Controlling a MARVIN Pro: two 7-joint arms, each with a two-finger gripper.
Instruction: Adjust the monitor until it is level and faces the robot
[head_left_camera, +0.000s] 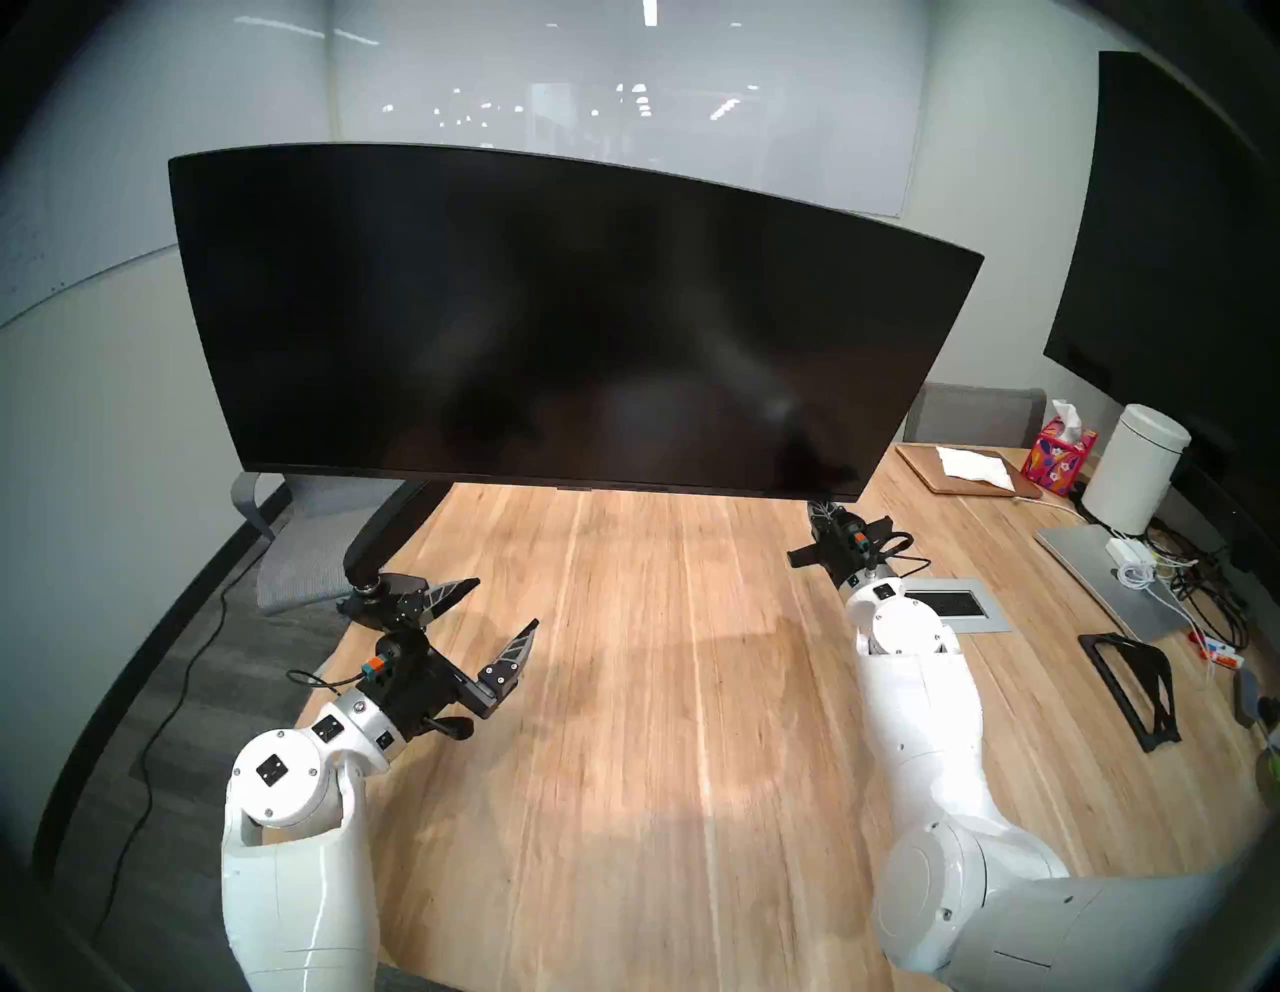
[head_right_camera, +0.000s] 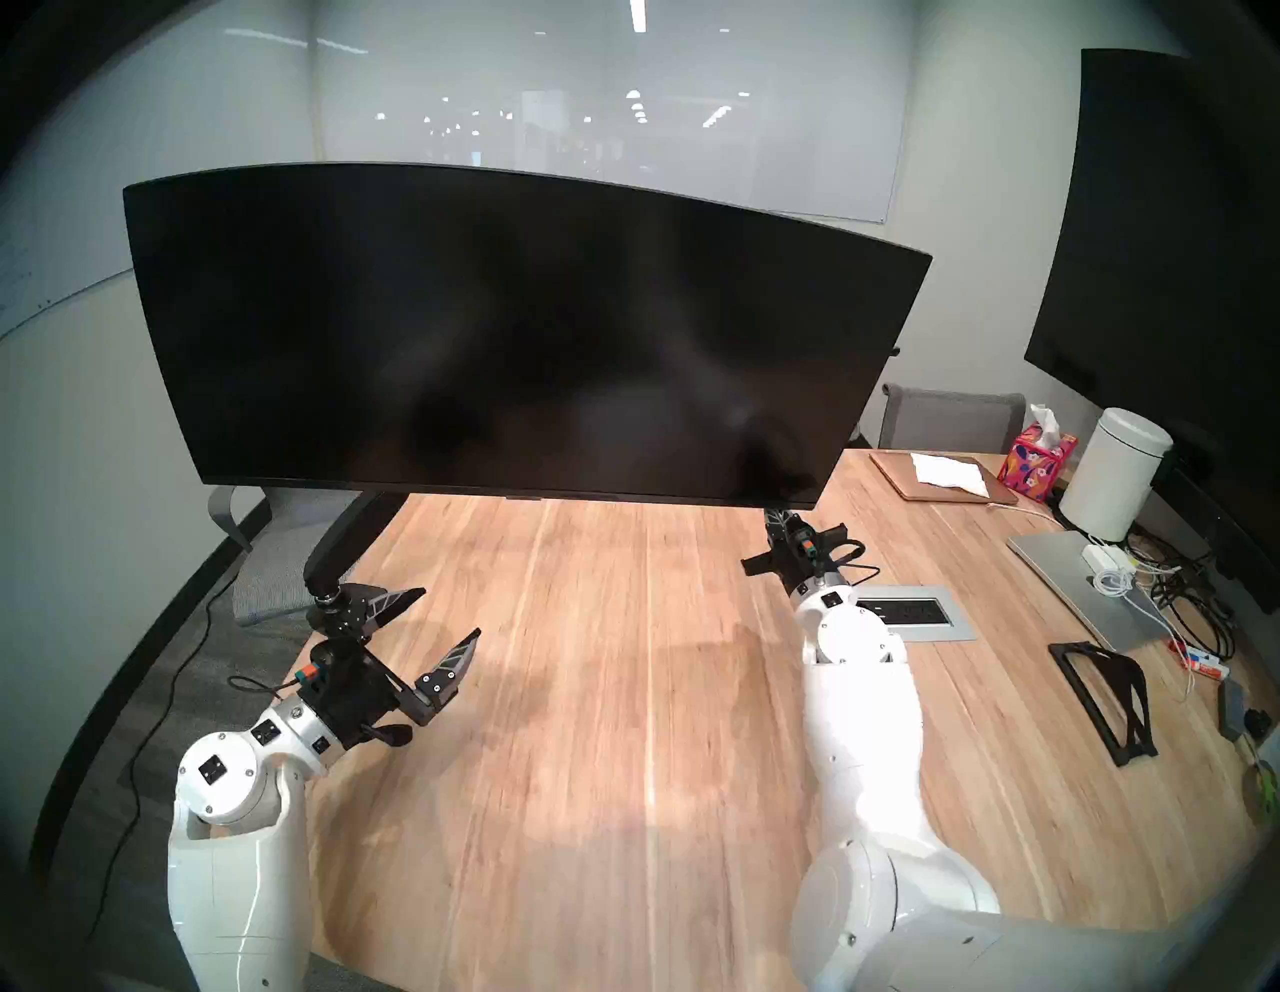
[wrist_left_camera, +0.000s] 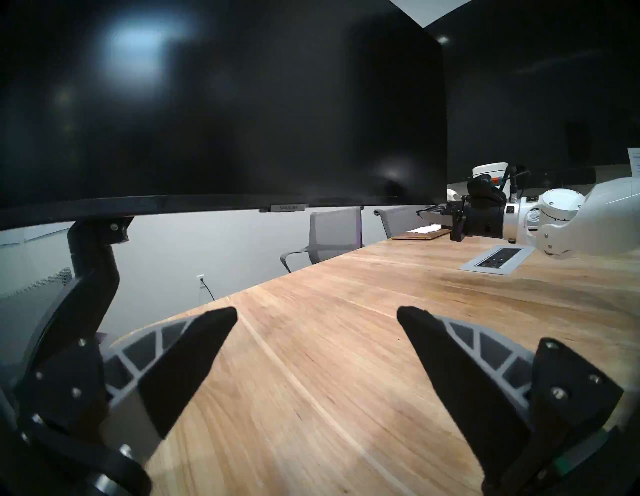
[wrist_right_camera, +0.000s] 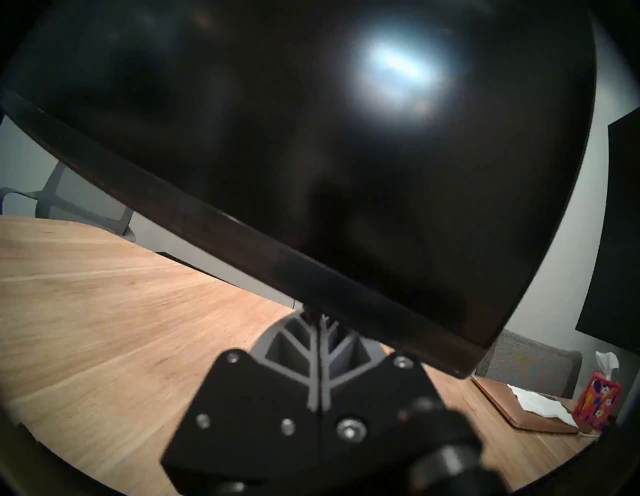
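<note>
Monitor: the monitor (head_left_camera: 554, 319) hangs over the far half of the wooden table (head_left_camera: 623, 693) on its black arm mount (head_left_camera: 388, 533), which is fixed near the table's left edge
Level: not there yet, I'd say; from the head views the right end sits lower than the left, so the screen slopes down to the right
Facing: it looks turned a little off square, the left end seeming nearer the robot, though the fisheye bend makes that hard to be sure of
Right gripper: the right gripper (head_left_camera: 821, 516) is closed with nothing between its fingers, its tips tucked up under the monitor's lower right corner; they appear to touch the bottom edge, but I cannot tell for certain
Left gripper: the left gripper (head_left_camera: 495, 613) stands wide open and empty, low over the table, well apart from the screen and just beside the mount's base
Done: the right arm is placed at the low corner
Left: raising that corner to level, then swinging the screen square, by my guess
Edges: the thin bottom bezel is the only ledge on offer, a slippery one for closed tips
Open room: bare table under the screen and between the arms; clutter on the right, a tissue box (head_left_camera: 1056, 457), white canister (head_left_camera: 1136, 478) and cables (head_left_camera: 1191, 589), sits clear of the corner; a second dark screen (head_left_camera: 1177, 242) stands further right
</note>
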